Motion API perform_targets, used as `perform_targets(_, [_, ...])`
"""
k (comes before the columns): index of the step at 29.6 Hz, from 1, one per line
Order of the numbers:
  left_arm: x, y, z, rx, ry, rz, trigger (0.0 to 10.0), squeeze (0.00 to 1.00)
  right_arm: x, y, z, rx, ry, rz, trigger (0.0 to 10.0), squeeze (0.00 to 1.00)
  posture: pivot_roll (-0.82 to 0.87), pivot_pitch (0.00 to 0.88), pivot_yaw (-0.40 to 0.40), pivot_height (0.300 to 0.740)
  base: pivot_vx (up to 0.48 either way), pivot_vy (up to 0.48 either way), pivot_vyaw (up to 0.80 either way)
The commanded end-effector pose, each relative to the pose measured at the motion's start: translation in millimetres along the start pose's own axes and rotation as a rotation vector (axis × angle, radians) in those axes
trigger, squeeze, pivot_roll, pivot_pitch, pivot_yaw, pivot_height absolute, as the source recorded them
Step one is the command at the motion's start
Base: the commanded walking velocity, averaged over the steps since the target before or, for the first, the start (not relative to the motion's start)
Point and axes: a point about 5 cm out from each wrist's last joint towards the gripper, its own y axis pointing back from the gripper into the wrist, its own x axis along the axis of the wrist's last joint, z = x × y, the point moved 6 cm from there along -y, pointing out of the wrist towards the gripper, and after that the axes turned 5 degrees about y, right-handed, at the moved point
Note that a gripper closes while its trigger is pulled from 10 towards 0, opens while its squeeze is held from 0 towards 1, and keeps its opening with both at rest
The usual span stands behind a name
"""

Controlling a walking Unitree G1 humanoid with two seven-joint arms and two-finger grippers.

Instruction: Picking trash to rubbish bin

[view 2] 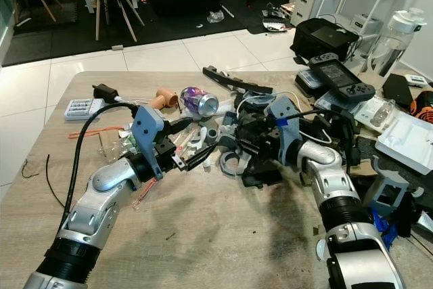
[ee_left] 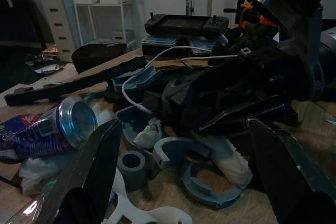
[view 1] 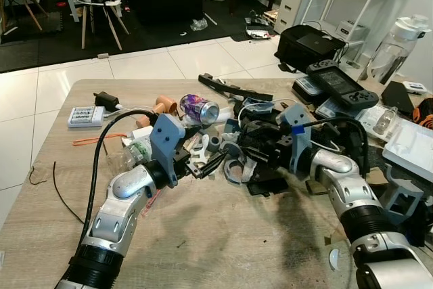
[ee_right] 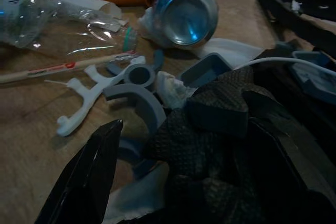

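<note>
Both your hands hover above the worktop (view 1: 223, 248), facing each other across the trash pile, probably to rake or pinch from two sides. Your left hand (view 1: 211, 164) is spread wide and empty, its fingers either side of grey plastic rings (ee_left: 202, 177) and near the crushed can (view 1: 198, 108). Your right hand (ee_right: 173, 177) is open too, fingers straddling a black textured lump (ee_right: 210, 129) without gripping it.

A shiny metal can (view 1: 199, 108) and clear crinkled plastic bottle (ee_right: 47, 17) lie on the matt wood-grain table (view 1: 223, 248).
</note>
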Motion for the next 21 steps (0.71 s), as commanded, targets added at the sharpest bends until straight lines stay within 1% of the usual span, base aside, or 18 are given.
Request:
perform_targets(1, [-2.0,-0.2,0.9,-0.016,-0.009,-0.017,10.0,0.0,-32.7,3.3,-13.5,0.055,-0.06,-0.118,10.0,0.0,-0.1,0.098,-0.003,0.74,0.0,0.0,0.0])
perform_targets(3, [-2.1,-0.3,0.9,-0.017,-0.009,-0.018,10.0,0.0,-34.5,3.4,-15.5,0.069,-0.068,-0.126,10.0,0.0,-0.1,0.098,-0.003,0.74,0.0,0.0,0.0])
perform_targets(4, [-2.1,-0.4,0.9,-0.017,-0.009,-0.018,10.0,0.0,-36.5,3.6,-16.8,0.077,-0.08,-0.136,4.5,0.0,-0.1,0.096,-0.004,0.74,0.0,0.0,0.0])
perform_targets(5, [-2.2,-0.4,0.9,-0.018,-0.009,-0.018,10.0,0.0,-37.7,3.6,-17.4,0.083,-0.089,-0.14,0.0,0.0,-0.1,0.096,-0.004,0.74,0.0,0.0,0.0])
perform_targets(21, [-1.9,-1.3,0.6,-0.021,-0.01,-0.017,10.0,0.0,-38.4,4.6,-18.5,0.104,-0.129,-0.136,0.0,0.0,-0.1,0.091,-0.004,0.74,0.0,0.0,0.0])
